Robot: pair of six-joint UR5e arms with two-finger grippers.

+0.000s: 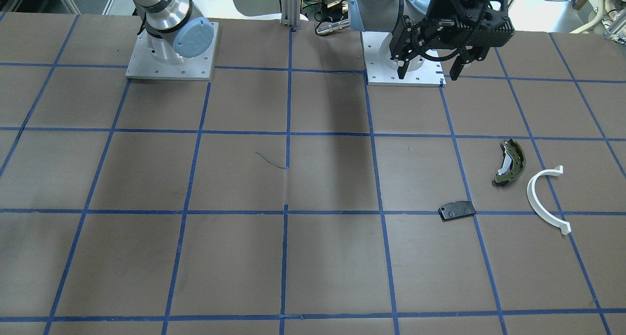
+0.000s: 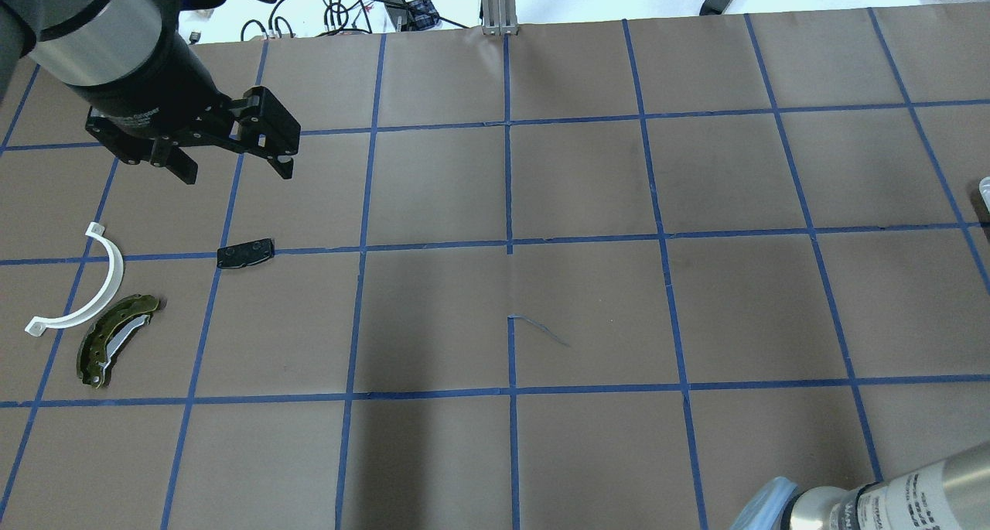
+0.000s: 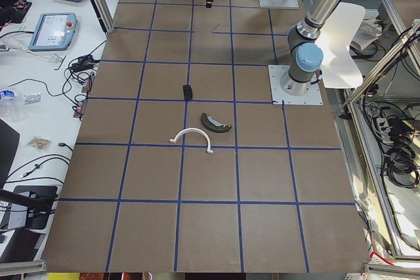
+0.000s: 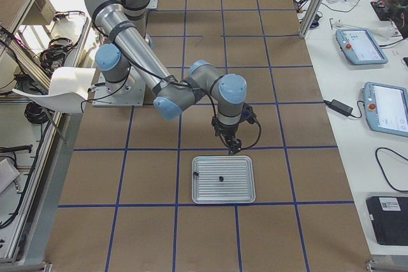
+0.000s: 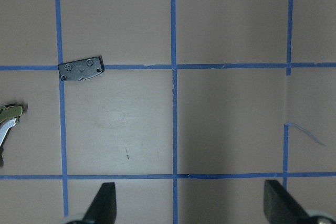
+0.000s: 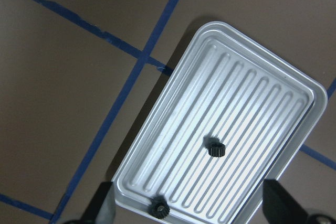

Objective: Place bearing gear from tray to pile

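Two small black bearing gears lie in the ribbed metal tray (image 6: 173,90): one near its middle (image 6: 215,147), one at a rim (image 6: 158,209); both also show in the exterior right view (image 4: 220,178). My right gripper (image 6: 191,205) is open and empty, hovering above the tray's edge (image 4: 234,148). The pile lies at the table's other end: an olive-green brake shoe (image 2: 116,338), a white plastic arc (image 2: 85,286) and a black pad plate (image 2: 245,253). My left gripper (image 2: 232,162) is open and empty, raised above the table beyond the pad plate (image 5: 80,68).
The brown table carries a blue tape grid. The arm bases stand on metal plates (image 1: 171,66) at the robot's side. A loose tape strand (image 2: 541,330) lies mid-table. Tablets and cables sit on the side bench (image 4: 382,106).
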